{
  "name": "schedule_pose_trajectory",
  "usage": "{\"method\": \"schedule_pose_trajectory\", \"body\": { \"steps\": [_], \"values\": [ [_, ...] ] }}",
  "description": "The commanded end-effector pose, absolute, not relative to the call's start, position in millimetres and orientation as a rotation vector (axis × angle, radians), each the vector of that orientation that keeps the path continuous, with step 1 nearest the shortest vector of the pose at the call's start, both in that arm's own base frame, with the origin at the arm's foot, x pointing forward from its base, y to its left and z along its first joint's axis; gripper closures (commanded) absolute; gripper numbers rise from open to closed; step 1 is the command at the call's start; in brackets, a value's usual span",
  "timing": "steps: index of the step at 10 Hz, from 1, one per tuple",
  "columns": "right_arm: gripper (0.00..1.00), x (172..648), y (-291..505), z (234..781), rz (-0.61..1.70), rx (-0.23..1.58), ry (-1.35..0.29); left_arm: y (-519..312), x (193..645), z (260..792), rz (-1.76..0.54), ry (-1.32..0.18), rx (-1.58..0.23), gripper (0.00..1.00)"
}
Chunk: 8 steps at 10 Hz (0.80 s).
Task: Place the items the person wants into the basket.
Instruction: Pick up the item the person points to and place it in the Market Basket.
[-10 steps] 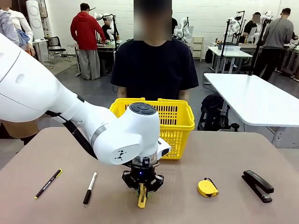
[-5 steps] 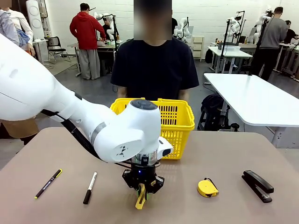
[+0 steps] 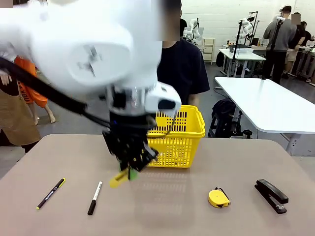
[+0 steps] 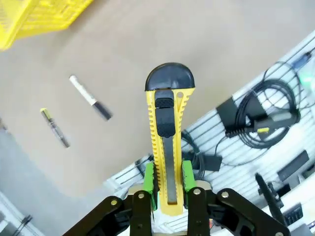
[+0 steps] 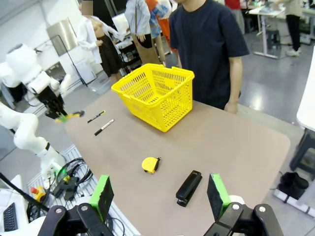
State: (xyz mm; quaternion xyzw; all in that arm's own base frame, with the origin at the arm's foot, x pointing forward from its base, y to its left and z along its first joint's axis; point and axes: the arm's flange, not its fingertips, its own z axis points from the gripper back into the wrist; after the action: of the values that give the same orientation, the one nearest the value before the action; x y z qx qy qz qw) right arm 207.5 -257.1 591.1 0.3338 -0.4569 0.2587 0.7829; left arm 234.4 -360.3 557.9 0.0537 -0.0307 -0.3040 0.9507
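One item, the box cutter (image 4: 167, 128), has come up off the worktop (image 3: 236, 162) and now hangs pinched between the left fingers (image 4: 149, 181) near the basket (image 3: 187, 132), drop-in likely next; marker (image 3: 95, 197) and tape measure (image 3: 218, 198) still lying there; right fingers (image 5: 102, 194) spread, empty.

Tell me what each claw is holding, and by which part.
The left claw grips the box cutter by the end opposite its rounded black cap, green pads on its two long edges. The right claw is open and holds nothing.
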Motion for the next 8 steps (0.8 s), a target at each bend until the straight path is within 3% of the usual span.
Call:
{"method": "schedule_pose_trajectory", "body": {
  "steps": [1, 4, 8],
  "values": [
    [0.0, 209.1, -257.7, 593.4, 0.57, 0.731, -1.018, -366.7, 264.9, 581.3, -0.687, -0.115, 0.123, 0.84],
    [0.0, 209.1, -257.7, 593.4, 0.57, 0.731, -1.018, -353.1, 359.5, 629.5, -0.778, -0.183, -0.005, 0.84],
    [0.0, 209.1, -257.7, 593.4, 0.57, 0.731, -1.018, -347.0, 485.1, 634.7, -0.699, -0.152, -0.078, 0.84]
  ]
}}
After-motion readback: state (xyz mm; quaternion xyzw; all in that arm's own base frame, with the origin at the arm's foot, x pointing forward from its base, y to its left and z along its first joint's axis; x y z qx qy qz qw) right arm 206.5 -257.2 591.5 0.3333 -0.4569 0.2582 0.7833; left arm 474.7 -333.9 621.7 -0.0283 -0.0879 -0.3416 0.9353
